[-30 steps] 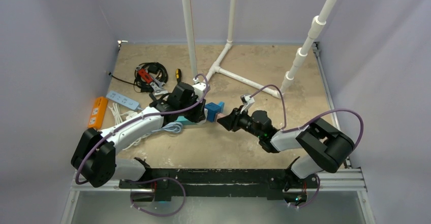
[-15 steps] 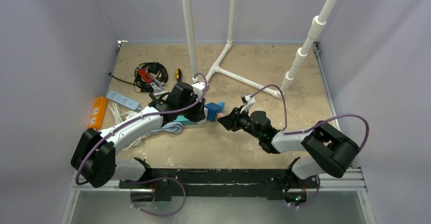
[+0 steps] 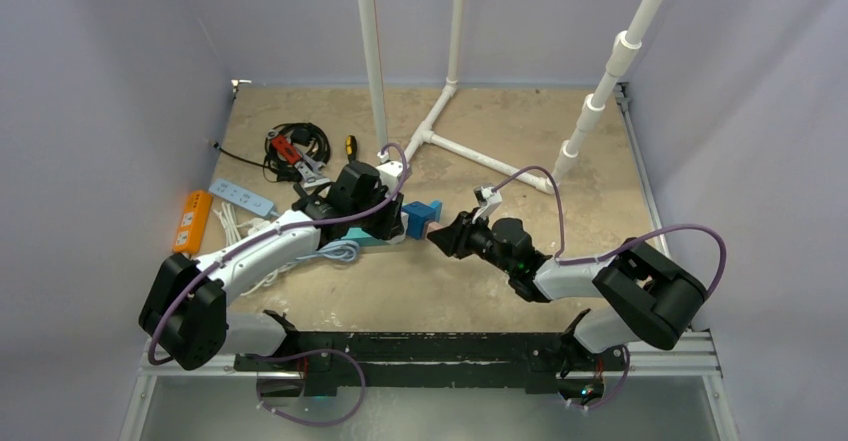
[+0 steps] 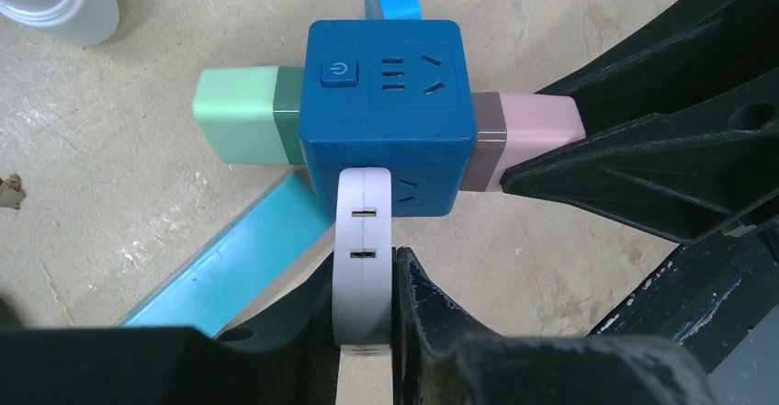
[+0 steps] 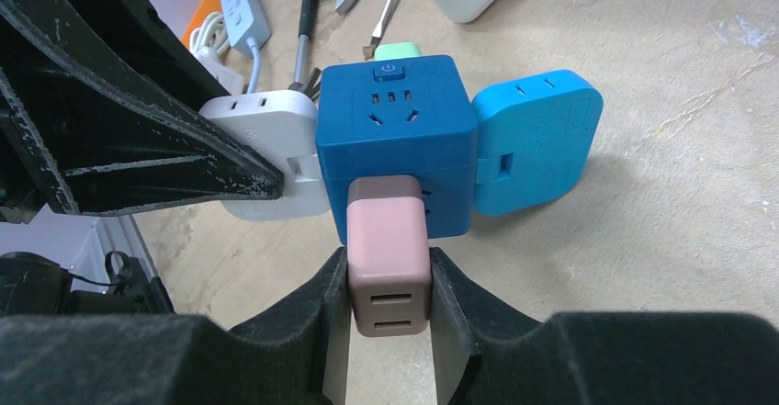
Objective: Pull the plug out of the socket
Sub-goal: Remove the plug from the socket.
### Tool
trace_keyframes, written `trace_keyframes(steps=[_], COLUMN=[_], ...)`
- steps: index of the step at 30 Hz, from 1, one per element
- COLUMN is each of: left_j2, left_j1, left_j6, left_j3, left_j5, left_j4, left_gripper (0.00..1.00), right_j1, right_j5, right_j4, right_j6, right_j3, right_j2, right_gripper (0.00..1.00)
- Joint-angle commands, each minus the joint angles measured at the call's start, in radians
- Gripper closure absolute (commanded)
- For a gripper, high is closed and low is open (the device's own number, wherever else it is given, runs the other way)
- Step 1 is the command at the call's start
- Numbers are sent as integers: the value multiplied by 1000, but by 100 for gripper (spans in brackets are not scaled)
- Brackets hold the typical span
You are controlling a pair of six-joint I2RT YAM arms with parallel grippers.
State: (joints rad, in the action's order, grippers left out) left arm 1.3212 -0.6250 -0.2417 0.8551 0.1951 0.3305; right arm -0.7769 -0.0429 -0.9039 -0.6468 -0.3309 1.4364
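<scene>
A blue cube socket [image 3: 421, 219] is held up by both grippers above the tan floor mid-table, with plugs in several faces. My left gripper [image 4: 365, 272] is shut on the white plug [image 4: 365, 240], which is seated in the cube's [image 4: 384, 111] near face. My right gripper [image 5: 389, 276] is shut on the pink plug [image 5: 389, 263], whose brown neck meets the cube [image 5: 395, 148]. A green plug [image 4: 241, 116] and a light blue plug [image 5: 537, 139] sit in other faces. In the top view the two grippers, left [image 3: 385, 219] and right [image 3: 443, 238], flank the cube.
White PVC pipes [image 3: 470, 151] stand behind the cube. An orange power strip [image 3: 193, 221], a white power strip [image 3: 243, 197], a cable and tool pile [image 3: 295, 151] and a screwdriver [image 3: 351, 147] lie at the left. A teal bar [image 4: 230, 258] lies under the left gripper.
The right arm's elbow has shifted slightly outward to the right. Both grippers, the cube and the plugs stay where they were.
</scene>
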Motion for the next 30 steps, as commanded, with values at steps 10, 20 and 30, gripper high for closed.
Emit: trace_keyframes(steps=[10, 20, 30], left_j2=[-56, -28, -13], left_j1=[4, 0, 6], left_j6=[33, 31, 33], left_j3=[11, 32, 37], left_j5=[-27, -159, -105], left_j4=[-1, 44, 35], left_gripper=[100, 100, 100], right_j1=[12, 12, 9], right_j5=[98, 45, 14], right_j4=[39, -4, -28], right_j6=[-7, 21, 34], right_j3=[-22, -10, 7], right_j2=[19, 9, -2], right_gripper=[100, 100, 100])
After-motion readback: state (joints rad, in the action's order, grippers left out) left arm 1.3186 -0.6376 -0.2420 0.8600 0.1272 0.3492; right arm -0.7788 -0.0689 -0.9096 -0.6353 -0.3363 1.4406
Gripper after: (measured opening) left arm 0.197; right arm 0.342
